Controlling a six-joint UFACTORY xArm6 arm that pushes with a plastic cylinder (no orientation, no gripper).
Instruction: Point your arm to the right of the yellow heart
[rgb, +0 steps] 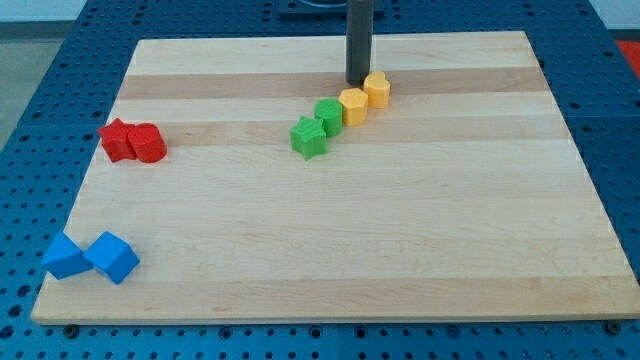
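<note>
Eight blocks on wooden board (400, 250), my tip (357, 81) just left of yellow heart (377, 88)

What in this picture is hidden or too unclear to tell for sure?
- Camera view: the rod's upper part is cut off by the top edge.
- Whether my tip touches the yellow heart: too close to tell.
- Left red block's shape: too small.

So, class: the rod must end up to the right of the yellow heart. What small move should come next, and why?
Probably slide my tip around the top of the yellow heart-shaped block to the bare wooden board on its right. My tip now sits just left of it, close against it, so pushing straight across would shove the heart.
</note>
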